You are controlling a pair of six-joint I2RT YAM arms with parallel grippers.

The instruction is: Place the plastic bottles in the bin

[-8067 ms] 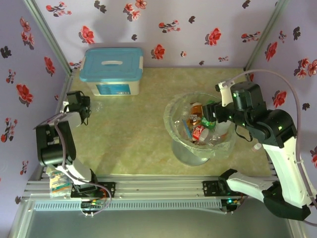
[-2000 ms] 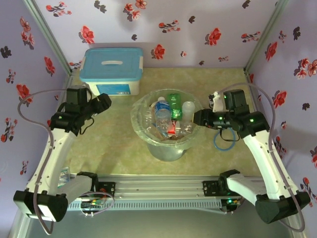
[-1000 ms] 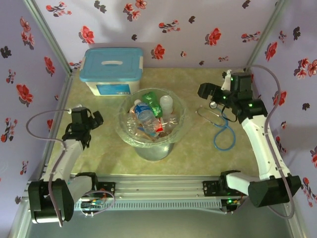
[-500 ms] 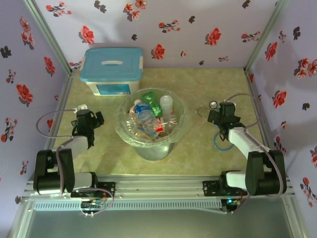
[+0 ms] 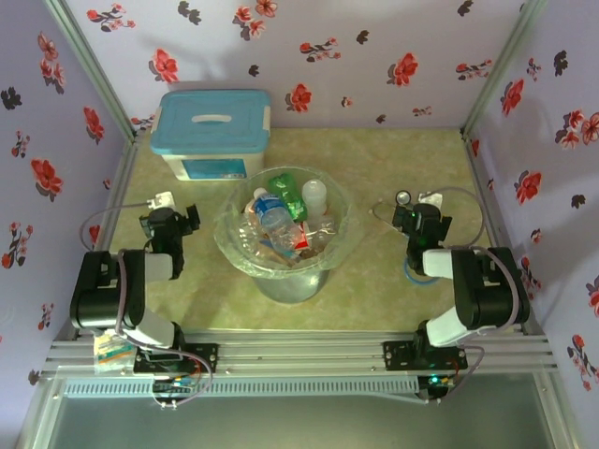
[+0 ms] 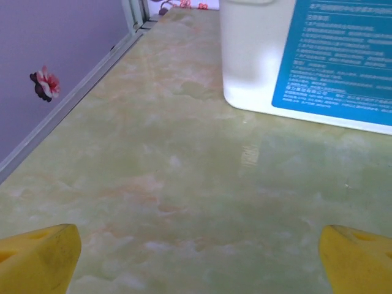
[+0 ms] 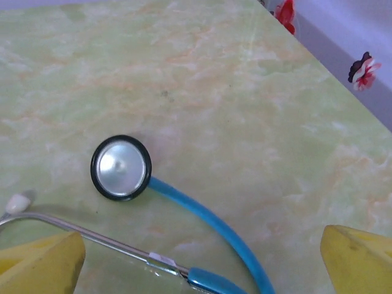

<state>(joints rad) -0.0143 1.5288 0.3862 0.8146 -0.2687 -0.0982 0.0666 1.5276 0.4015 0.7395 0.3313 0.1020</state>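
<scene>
The bin [image 5: 298, 284], a round clear bucket with a bag liner, stands mid-table. Inside lie several plastic bottles: a blue-labelled one [image 5: 270, 210], a green one [image 5: 284, 185], a pale clear one [image 5: 315, 195] and red-labelled ones [image 5: 300, 240]. My left gripper [image 5: 175, 221] sits low to the left of the bin, open, with bare table between its yellow fingertips [image 6: 38, 257]. My right gripper [image 5: 416, 221] sits low to the right of the bin, open above a stethoscope, its yellow fingertips [image 7: 360, 257] wide apart and holding nothing.
A white box [image 5: 211, 140] with a light-blue lid stands at the back left; its white wall and blue label [image 6: 334, 55] are ahead of the left gripper. A blue stethoscope [image 5: 416, 271] lies at the right, its round chest piece [image 7: 120, 167] and blue tube [image 7: 215, 228] under the right gripper. Floral walls enclose the table.
The right arm has folded back and down toward its base. The right gripper came down from high up by the bin to just over the stethoscope. The bin and bottles have moved left to mid-table.
</scene>
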